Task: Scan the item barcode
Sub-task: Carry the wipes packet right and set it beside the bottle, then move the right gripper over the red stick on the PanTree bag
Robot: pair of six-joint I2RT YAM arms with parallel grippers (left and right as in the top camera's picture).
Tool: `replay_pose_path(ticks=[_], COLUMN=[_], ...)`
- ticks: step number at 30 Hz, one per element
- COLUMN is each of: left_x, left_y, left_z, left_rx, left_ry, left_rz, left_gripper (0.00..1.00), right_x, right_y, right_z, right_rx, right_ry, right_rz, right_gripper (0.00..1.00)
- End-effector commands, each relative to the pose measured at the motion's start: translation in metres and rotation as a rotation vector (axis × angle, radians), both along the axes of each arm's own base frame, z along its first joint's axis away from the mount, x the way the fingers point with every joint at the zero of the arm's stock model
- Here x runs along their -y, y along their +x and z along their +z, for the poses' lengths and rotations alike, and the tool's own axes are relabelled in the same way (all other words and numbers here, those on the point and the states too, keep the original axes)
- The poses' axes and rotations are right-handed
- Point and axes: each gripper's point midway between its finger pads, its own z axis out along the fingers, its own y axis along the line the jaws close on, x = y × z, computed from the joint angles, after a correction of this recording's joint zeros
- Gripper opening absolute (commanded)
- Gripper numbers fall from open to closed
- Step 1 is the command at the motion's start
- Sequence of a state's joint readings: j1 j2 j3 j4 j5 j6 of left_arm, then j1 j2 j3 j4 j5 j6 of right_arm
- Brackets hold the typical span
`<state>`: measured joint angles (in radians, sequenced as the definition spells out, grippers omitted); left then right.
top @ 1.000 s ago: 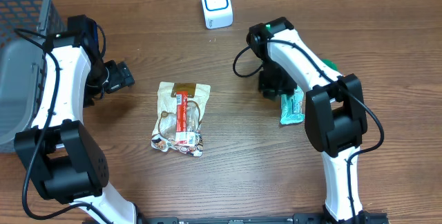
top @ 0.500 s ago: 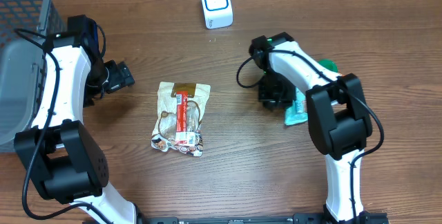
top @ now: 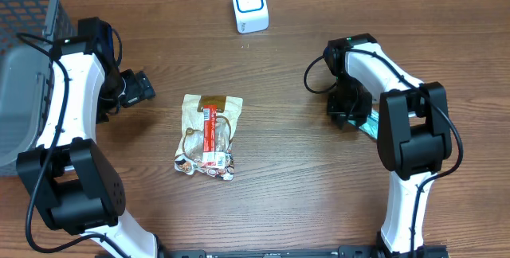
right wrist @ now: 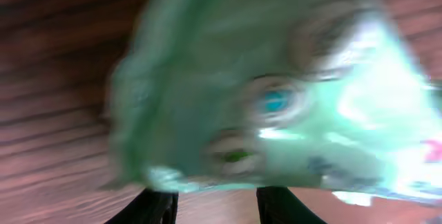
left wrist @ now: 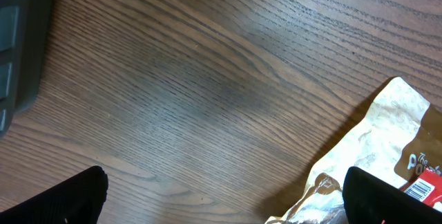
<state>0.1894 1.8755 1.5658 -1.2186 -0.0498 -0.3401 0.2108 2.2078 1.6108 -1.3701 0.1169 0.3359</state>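
A pale green packet (right wrist: 276, 92) fills the right wrist view, blurred, its lower edge between my two black fingers (right wrist: 157, 207). My right gripper (right wrist: 217, 207) is shut on it. From overhead, the right gripper (top: 349, 111) covers most of the packet, and only a teal sliver (top: 368, 124) shows at the right side of the table. The white scanner with a blue face (top: 249, 5) stands at the back centre. My left gripper (top: 143, 89) hangs open over bare wood at the left, holding nothing.
A beige and red snack bag (top: 209, 134) lies flat in the middle, its corner (left wrist: 376, 141) near my left gripper's right finger. A grey mesh basket (top: 24, 19) fills the far left corner.
My right arm has swung to the right, away from the centre, carrying the green packet with it. The left arm, snack bag and scanner have stayed put.
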Motion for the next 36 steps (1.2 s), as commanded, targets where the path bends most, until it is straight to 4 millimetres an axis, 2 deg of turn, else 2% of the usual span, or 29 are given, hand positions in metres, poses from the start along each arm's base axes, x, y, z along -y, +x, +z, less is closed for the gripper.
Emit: replay_pose_path(ticks=[1,2,5,6,9,11,12,14,17,22,24,27,29,30,33,36], left_x=[0.0,0.0,0.0,0.0,0.0,0.0,0.0,0.0,0.0,0.0,0.0,0.0,0.0,0.0,0.0,0.0], left_y=[0.004,0.004,0.004,0.004,0.004,0.004,0.004,0.004,0.004,0.004,0.004,0.004,0.004,0.004,0.004,0.004], left_z=[0.01,0.01,0.01,0.01,0.01,0.01,0.01,0.01,0.01,0.01,0.01,0.01,0.01,0.01,0.01,0.01], left_rx=[0.03,0.03,0.03,0.03,0.03,0.03,0.03,0.03,0.03,0.03,0.03,0.03,0.03,0.03,0.03,0.03], left_ry=[0.015,0.015,0.015,0.015,0.015,0.015,0.015,0.015,0.015,0.015,0.015,0.015,0.015,0.015,0.015,0.015], left_rz=[-0.011,-0.01,-0.01,-0.01,-0.01,-0.01,-0.01,-0.01,-0.01,-0.01,-0.01,-0.01,-0.01,-0.01,-0.01,-0.01], left_gripper=[1.0,1.0,1.0,1.0,1.0,1.0,1.0,1.0,1.0,1.0,1.0,1.0,1.0,1.0,1.0,1.0], right_x=[-0.078,-0.109,-0.15,-0.162,-0.184,-0.192,-0.192,-0.191,-0.189,-0.195,-0.21,-0.221,-0.225,-0.229,-0.234,-0.236], right_y=[0.004,0.008,0.007,0.004,-0.004,-0.006,-0.006,-0.006,-0.004,0.004,0.001,-0.006,-0.008,-0.01,-0.007,-0.004], right_z=[0.034,0.058,0.103,0.123,0.168,0.197,0.207,0.213,0.209,0.187,0.164,0.135,0.122,0.114,0.106,0.101], right_rx=[0.102,0.175,0.304,0.361,0.487,0.571,0.6,0.619,0.618,0.63,0.636,0.639,0.65,0.663,0.7,0.732], right_ry=[0.329,0.436,0.559,0.587,0.65,0.691,0.7,0.702,0.683,0.695,0.722,0.744,0.757,0.771,0.798,0.819], right_rz=[0.055,0.094,0.188,0.222,0.27,0.269,0.25,0.226,0.184,0.089,0.088,0.099,0.112,0.121,0.133,0.138], right_gripper=[0.38,0.38,0.38,0.38,0.38,0.38,0.38,0.37,0.38,0.42,0.43,0.46,0.62,0.73,0.81,0.96])
